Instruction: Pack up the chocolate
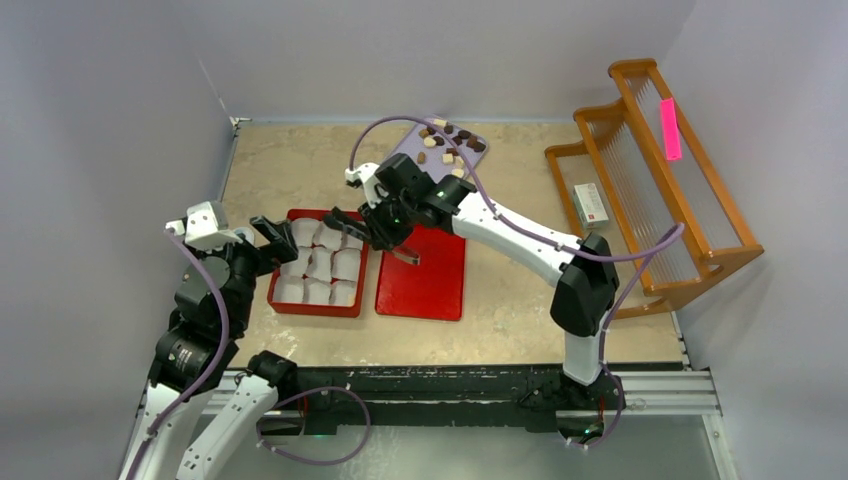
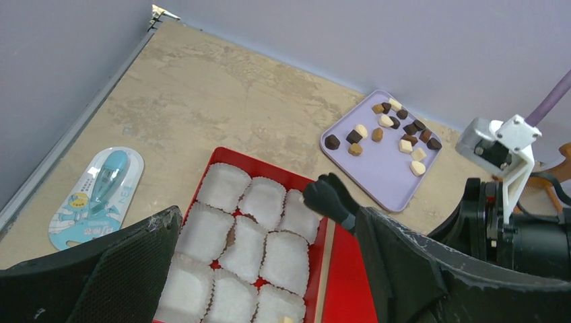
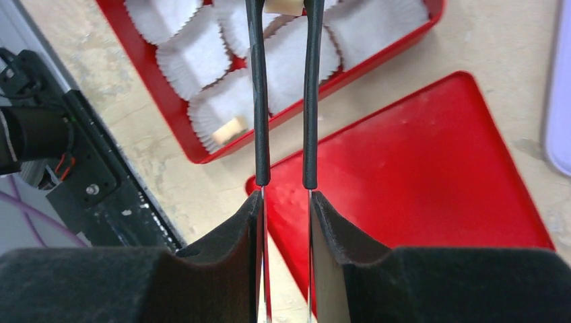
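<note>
**Cream chocolate pinched above the cupped red box**

On the mottled beige table (image 1: 500, 300): a glossy red box (image 1: 312, 309) packed with pleated white paper cups (image 1: 346, 264). Just beside it, a flat red lid (image 1: 420, 280), rounded at the corners. Farther back, a smooth lilac tray (image 2: 377, 178) strewn with chocolate pieces (image 2: 385, 121) in tan, cream and dark brown, some blocky, some rounded. Down in a corner cup, one more cream piece (image 3: 232, 128).

Reaching in from the right on a long white arm, elbow raised, wrist pitched down over the box. At the right gripper (image 3: 281, 8), two thin black fingers (image 3: 258, 101) running parallel and clamped narrowly on a cream chocolate (image 3: 281, 5) above the cups.

On the other side, folded up close to its base. Left gripper (image 1: 280, 243) poised just beside the box's left rim, its rough-textured black pads (image 2: 128, 269) spread wide apart.
</note>
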Available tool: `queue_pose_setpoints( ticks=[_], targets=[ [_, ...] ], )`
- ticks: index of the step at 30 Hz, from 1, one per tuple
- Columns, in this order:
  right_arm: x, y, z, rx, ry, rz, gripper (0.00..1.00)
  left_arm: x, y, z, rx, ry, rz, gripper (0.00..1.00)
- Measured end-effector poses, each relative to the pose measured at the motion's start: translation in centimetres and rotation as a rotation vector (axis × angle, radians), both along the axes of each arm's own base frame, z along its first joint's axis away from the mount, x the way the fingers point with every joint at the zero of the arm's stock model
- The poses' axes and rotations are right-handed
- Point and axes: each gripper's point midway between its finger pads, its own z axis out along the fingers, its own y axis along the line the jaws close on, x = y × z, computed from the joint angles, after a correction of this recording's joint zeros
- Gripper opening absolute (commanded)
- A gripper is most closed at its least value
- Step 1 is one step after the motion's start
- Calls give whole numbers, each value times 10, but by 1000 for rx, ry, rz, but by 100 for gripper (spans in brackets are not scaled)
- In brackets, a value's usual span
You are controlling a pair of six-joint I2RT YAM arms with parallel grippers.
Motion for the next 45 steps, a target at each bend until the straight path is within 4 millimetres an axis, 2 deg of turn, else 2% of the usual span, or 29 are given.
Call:
queue_pose_setpoints(
  ticks=[8,15,23,36,45],
  targets=[
    [-45,29,-6,-5,18,104,24,-6,7,6,-15,-29,30,100],
    [-70,42,-32,-39,76,169,26,-7,9,7,-17,-36,38,100],
    [-77,42,-57,-88,111,185,28,-7,11,7,-16,-37,49,100],
    [-80,44,-64,-96,118,198,35,-7,13,7,-15,-37,58,100],
    [-84,45,-82,-122,157,209,35,-7,13,7,-15,-37,59,100]
  ],
)
